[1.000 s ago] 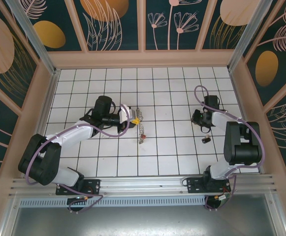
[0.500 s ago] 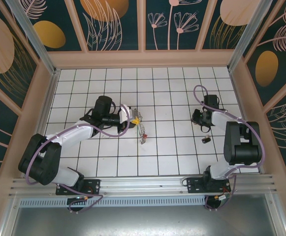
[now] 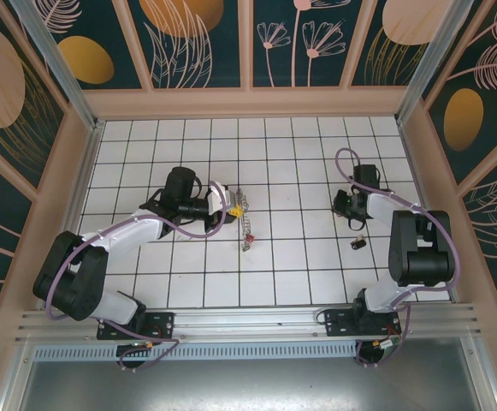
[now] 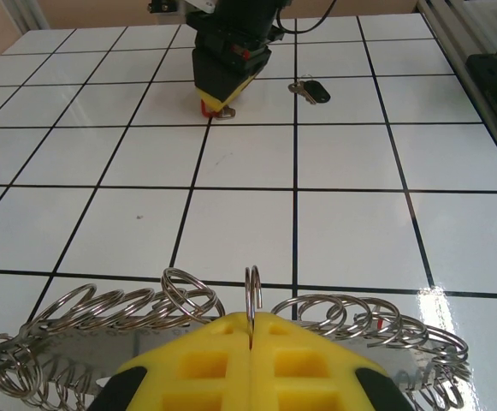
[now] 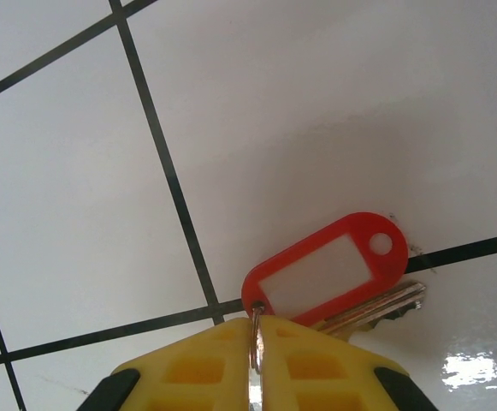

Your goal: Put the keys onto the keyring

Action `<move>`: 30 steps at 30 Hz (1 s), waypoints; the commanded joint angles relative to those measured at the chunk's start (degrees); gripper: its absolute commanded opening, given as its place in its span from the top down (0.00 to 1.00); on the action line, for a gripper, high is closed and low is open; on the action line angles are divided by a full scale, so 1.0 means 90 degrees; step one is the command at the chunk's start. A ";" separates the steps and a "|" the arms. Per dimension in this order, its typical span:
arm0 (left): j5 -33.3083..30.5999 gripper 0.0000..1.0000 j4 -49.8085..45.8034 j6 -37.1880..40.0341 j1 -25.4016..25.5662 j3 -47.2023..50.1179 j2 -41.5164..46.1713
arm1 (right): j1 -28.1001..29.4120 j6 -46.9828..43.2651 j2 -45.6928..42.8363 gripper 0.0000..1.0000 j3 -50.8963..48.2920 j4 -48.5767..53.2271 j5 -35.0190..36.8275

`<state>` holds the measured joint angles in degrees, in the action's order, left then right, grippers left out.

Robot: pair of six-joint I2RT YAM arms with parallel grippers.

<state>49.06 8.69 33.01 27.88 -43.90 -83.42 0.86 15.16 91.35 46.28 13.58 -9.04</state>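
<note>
Bright, even light from overhead, no hard shadows. Top view is sharp; straight edges bow slightly toward the corners. Left wrist: glare on the floor tiles [image 4: 453,282] lower right, small glints on the keyring [image 4: 103,308], left gripper [image 4: 250,330] evenly lit. Right wrist: soft grey shadow round the red key [image 5: 325,274], white hotspot lower right, right gripper [image 5: 255,338] reasonably crisp.

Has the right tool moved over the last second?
No. The right tool stays over the same floor tile, beside the dark key tag, not yet shut on the red key.
</note>
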 commanded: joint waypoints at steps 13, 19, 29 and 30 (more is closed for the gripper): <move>0.0261 1.00 -0.0057 0.0179 0.0047 -0.0191 -0.0048 | 0.0073 -0.0111 0.0126 0.85 0.0257 0.0204 0.0007; 0.0214 1.00 -0.0121 0.0226 0.0047 -0.0191 -0.0038 | 0.0090 -0.0111 0.0170 0.86 0.0302 0.0220 -0.0011; 0.0267 1.00 -0.0116 0.0237 0.0044 -0.0200 -0.0070 | 0.0123 -0.0108 0.0234 0.86 0.0306 0.0293 0.0085; 0.0254 1.00 -0.0116 0.0238 0.0043 -0.0191 -0.0072 | 0.0131 -0.0112 0.0236 0.86 0.0307 0.0283 0.0086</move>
<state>49.08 7.42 33.45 27.88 -43.94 -83.96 1.52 14.90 92.47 47.64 14.20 -9.04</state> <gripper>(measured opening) 0.058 0.136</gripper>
